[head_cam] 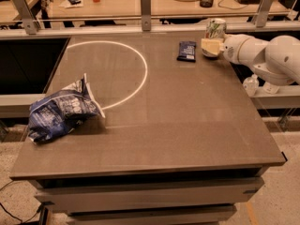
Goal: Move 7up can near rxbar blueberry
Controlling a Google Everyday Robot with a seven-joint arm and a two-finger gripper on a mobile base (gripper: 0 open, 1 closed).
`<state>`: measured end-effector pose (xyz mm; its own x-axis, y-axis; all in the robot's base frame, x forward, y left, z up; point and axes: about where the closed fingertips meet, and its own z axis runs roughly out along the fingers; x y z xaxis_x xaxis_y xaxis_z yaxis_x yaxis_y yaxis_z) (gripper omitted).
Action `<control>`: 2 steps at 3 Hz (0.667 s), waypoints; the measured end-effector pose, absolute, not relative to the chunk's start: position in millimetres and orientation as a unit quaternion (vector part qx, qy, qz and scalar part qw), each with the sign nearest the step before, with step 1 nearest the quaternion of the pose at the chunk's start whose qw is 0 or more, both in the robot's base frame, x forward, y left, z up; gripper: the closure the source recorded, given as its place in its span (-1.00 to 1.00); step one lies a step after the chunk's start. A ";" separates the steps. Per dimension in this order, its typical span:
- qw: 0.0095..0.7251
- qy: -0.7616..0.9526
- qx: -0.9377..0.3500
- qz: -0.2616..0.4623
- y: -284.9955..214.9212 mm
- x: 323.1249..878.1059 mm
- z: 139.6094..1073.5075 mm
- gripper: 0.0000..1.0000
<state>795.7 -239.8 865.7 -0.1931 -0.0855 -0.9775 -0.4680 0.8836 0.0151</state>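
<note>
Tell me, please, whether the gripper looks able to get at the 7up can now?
Probably yes: the gripper sits right at the 7up can near the table far edge, nothing between them; the rxbar blueberry lies apart alongside.

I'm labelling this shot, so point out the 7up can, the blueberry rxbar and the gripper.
7up can [216, 28], camera view, upper body.
rxbar blueberry [187, 50], camera view, wrapper middle.
gripper [209, 47], camera view, pale tip at the can's base.
</note>
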 end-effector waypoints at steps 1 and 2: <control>0.599 0.758 -0.191 0.173 -232.1 798.0 855.8 1.00; 0.599 0.758 -0.192 0.174 -229.2 798.4 855.1 0.63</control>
